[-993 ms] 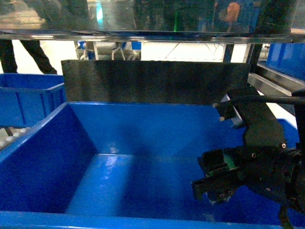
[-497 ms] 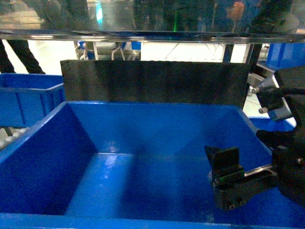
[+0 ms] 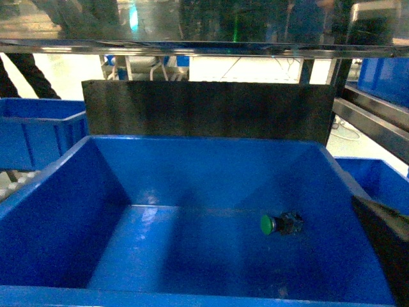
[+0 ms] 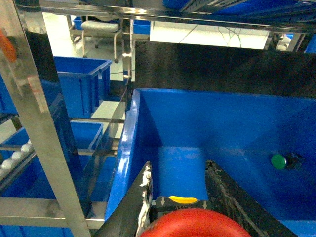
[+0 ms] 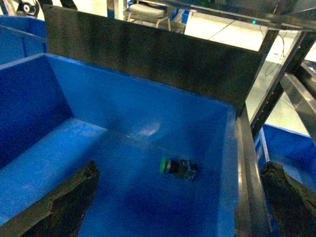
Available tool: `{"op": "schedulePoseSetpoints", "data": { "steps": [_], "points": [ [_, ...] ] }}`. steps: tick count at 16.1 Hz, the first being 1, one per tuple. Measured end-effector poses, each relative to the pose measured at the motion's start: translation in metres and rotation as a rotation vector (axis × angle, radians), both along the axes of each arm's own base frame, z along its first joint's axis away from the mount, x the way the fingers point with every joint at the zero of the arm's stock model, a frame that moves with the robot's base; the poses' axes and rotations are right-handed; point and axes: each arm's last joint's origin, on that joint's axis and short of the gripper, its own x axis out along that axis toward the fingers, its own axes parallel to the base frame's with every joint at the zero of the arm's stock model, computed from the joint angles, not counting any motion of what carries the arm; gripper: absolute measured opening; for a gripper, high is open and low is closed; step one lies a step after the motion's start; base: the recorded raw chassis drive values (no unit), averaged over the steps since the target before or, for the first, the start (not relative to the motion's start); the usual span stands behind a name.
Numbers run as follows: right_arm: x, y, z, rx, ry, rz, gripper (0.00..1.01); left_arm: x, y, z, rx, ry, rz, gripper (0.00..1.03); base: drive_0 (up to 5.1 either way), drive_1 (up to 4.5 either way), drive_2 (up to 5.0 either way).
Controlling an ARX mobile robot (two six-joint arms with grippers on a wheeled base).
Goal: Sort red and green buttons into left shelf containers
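now we see the green button [image 3: 273, 224] lying on its side on the floor of the big blue bin [image 3: 192, 166], toward its right wall. our left gripper [image 4: 180, 197] holds the red button [image 4: 195, 224] between its fingers, just above the bin's near left rim. our right gripper [image 5: 177, 197] is spread wide above the bin, holding nothing. a dark panel [image 3: 204, 109] stands behind the bin, a steel post [image 4: 34, 103] to its left, more blue bins [image 3: 38, 134] beyond.

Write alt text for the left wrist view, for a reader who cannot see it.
A red button sits clamped in the left claw at the bottom edge, poised by the near left corner of a large blue bin. A green button lies on its side on the bin floor at the right, with a steel shelf post at the far left.
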Motion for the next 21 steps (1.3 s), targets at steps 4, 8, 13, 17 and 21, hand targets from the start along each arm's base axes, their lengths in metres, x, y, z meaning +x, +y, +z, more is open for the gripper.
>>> {"op": "schedulePoseSetpoints", "data": {
  "steps": [4, 8, 13, 17, 21],
  "points": [
    [-0.035, -0.026, 0.033, 0.021, -0.121, -0.117, 0.98, 0.0, 0.0, 0.0, 0.0, 0.0, 0.0, 0.28, 0.0, 0.0, 0.0],
    [-0.064, -0.047, 0.044, 0.048, -0.178, -0.267, 0.98, 0.0, 0.0, 0.0, 0.0, 0.0, 0.0, 0.28, 0.0, 0.0, 0.0],
    [-0.077, -0.06, 0.028, 0.01, -0.168, -0.309, 0.98, 0.0, 0.0, 0.0, 0.0, 0.0, 0.0, 0.28, 0.0, 0.0, 0.0],
    [-0.077, -0.058, 0.028, -0.013, -0.181, -0.287, 0.98, 0.0, 0.0, 0.0, 0.0, 0.0, 0.0, 0.28, 0.0, 0.0, 0.0],
    [-0.077, -0.058, 0.028, -0.013, -0.181, -0.287, 0.98, 0.001, -0.001, 0.001, -0.001, -0.008, -0.005, 0.28, 0.0, 0.0, 0.0]
  ]
}}
